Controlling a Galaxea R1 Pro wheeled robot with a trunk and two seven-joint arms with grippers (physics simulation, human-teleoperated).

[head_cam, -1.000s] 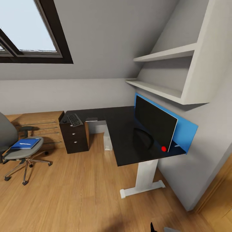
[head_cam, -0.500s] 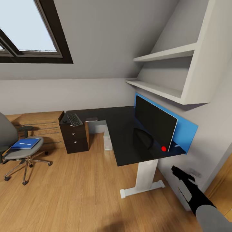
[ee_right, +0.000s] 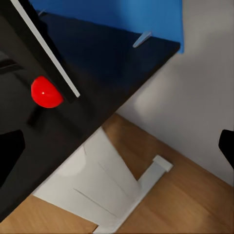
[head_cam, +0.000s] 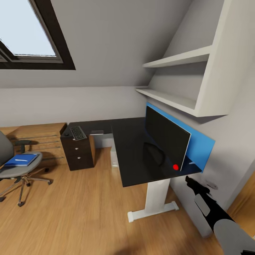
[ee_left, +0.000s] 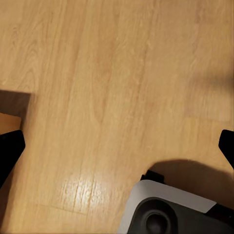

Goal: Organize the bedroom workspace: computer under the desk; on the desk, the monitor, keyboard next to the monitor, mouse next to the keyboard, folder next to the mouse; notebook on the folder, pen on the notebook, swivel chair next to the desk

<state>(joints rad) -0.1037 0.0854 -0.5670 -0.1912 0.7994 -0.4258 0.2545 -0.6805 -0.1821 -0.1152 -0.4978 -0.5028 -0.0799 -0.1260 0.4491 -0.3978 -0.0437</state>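
Right gripper (head_cam: pixel 189 181) hangs empty beside the desk (head_cam: pixel 131 159), jaws apart (can't tell exactly how wide), probably lining up toward the monitor (head_cam: pixel 164 140).

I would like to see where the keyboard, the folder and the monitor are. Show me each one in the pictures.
keyboard (head_cam: pixel 78 133), head view, the middle of its key rows.
folder (head_cam: pixel 20 159), head view, its blue cover on the chair seat.
monitor (head_cam: pixel 164 136), head view, the centre of its black screen.

Looks like an attic home office. Sloped grey ceiling with a dark-framed skylight (head_cam: pixel 28 39), glossy black L-shaped desk (head_cam: pixel 131 156), light wooden plank floor (head_cam: pixel 71 212).
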